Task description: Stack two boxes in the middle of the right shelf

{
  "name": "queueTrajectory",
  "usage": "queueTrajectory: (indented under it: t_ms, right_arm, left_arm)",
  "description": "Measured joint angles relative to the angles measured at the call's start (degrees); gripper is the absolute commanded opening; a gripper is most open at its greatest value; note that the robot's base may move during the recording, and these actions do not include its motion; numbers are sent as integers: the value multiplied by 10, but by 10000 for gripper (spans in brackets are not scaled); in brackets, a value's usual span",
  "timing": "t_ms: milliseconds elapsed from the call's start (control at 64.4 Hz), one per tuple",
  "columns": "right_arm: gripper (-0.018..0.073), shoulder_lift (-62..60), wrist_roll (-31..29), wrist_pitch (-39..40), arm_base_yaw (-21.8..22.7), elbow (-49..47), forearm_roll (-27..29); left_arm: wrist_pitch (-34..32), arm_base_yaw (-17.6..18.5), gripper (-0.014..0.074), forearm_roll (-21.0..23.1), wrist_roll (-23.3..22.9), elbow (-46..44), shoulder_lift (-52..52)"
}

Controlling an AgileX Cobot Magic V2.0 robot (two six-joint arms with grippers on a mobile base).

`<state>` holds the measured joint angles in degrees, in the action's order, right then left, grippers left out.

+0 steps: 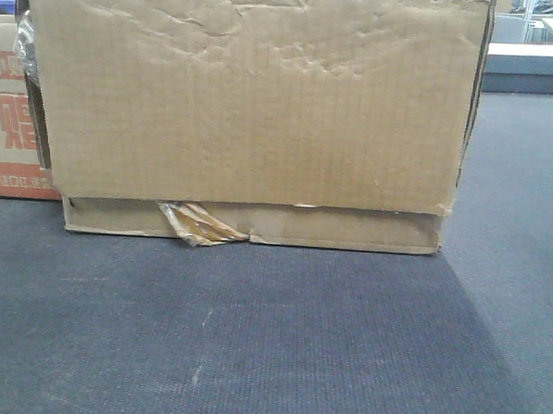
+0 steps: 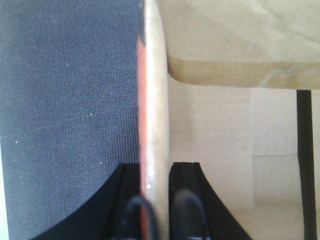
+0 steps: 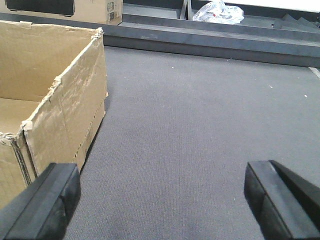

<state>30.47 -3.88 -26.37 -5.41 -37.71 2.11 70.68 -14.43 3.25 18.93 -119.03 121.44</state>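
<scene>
**Left tool**: clenched, as far as my wrist view shows, on the top edge of a thin pale cardboard wall with an orange-red outer face. My black fingers sit tight on either side of it. The dark grey carpet floor lies outside the wall and a bare box interior lies inside. I cannot tell which box this wall belongs to.

**Right tool**: released, jaws wide apart and empty. It hangs over the carpet just beside an open-topped brown cardboard box with a torn corner.

**Front view:** the large plain brown cardboard box with a dented, wrinkled face stands on the floor, its front flap hanging over its lower wall with peeling yellowish tape. A cardboard box with orange-red print stands close on its left. The steel shelf level appears across the top of my right wrist view.

**Risks, as I judge them:**
- A one-sided pinch on a single soft wall may bend or tear it.
- A lift from that edge may tilt the box.
- The orange-red face hints that I may be holding the wrong box.
- The loose tape may snag on the carpet.
</scene>
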Motion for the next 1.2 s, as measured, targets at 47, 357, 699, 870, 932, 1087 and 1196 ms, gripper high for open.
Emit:
queueTrajectory:
  t_ms: [47,357,699,870,932,1087,1196]
  right_arm:
    - [570,0,0,0,0,0,0]
    - [570,0,0,0,0,0,0]
    - [570,0,0,0,0,0,0]
    - [570,0,0,0,0,0,0]
    - [570,0,0,0,0,0,0]
    - [570,0,0,-1,0,0,0]
    - [570,0,0,-1,0,0,0]
  left_arm:
    - [0,0,-111,-3,0,0,-4]
    - [-8,0,-111,-59,-5,0,-53]
    - [-56,-1,-111,-67,-49,0,-153]
    - [-94,-1,-111,-70,-79,-7,-209]
    - [-97,-1,-111,-60,-88,-20,-225]
    - [-102,-2,-111,16,-98,-72,-256]
    - [-108,-2,-111,128,-108,-113,-270]
